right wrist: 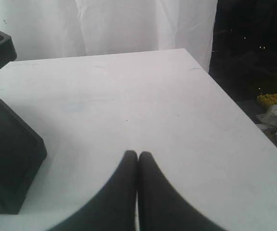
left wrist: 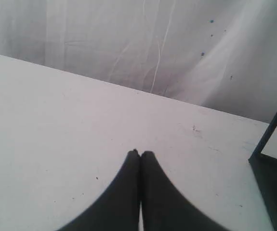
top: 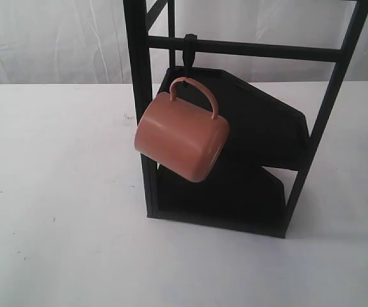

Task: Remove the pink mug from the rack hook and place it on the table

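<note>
The pink mug (top: 182, 136) hangs tilted by its thin handle from the rack hook (top: 188, 56) on the crossbar of the black rack (top: 139, 96), in the exterior view. Neither gripper shows in that view. In the left wrist view my left gripper (left wrist: 140, 154) is shut with nothing in it, above the white table (left wrist: 56, 134), with the rack's base (left wrist: 273, 168) off to one side. My right gripper (right wrist: 138, 155) is also shut and empty over the table (right wrist: 143, 96), beside a black tray (right wrist: 8, 154) of the rack. The mug is out of both wrist views.
White curtains hang behind the table (top: 56, 192). The table's edge (right wrist: 244, 120) runs close to my right gripper, with dark floor and clutter (right wrist: 275, 113) beyond it. Two slanted black trays (top: 260, 121) fill the rack behind the mug.
</note>
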You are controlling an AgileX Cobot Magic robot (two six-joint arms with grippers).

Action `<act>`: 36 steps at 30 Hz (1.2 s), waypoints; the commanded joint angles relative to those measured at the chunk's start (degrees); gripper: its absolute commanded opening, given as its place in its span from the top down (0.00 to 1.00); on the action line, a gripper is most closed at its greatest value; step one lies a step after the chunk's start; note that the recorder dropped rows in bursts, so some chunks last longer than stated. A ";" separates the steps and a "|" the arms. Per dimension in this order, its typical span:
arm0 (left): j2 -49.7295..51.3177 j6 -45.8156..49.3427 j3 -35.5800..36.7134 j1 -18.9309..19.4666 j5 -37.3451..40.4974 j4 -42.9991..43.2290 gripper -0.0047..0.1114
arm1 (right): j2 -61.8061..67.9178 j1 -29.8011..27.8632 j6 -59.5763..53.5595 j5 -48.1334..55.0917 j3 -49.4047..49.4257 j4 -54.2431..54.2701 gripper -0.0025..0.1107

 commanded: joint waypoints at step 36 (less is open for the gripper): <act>23.27 36.25 -18.51 0.02 10.85 -1.76 0.96 | -0.18 0.16 -0.93 -0.50 0.07 0.24 0.98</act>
